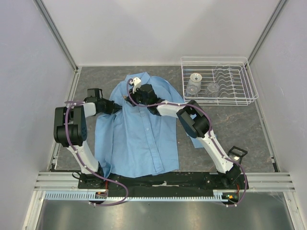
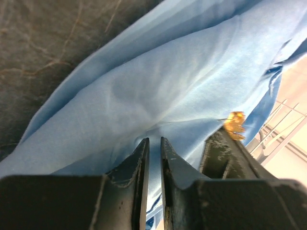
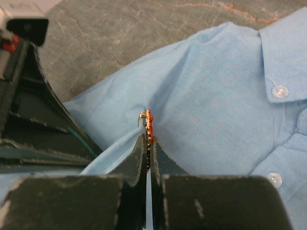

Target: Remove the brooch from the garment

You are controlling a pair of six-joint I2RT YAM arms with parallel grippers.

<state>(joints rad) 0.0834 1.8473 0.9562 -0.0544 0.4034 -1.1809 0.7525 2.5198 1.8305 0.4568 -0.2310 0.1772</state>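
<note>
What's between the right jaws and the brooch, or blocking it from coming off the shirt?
Nothing stands between them: the right gripper has its jaws shut on the tiny orange-red flower-shaped brooch. Only its gold pin, hooked into the light blue collared shirt, holds it back. The left gripper appears to pinch the cloth beside it.
</note>
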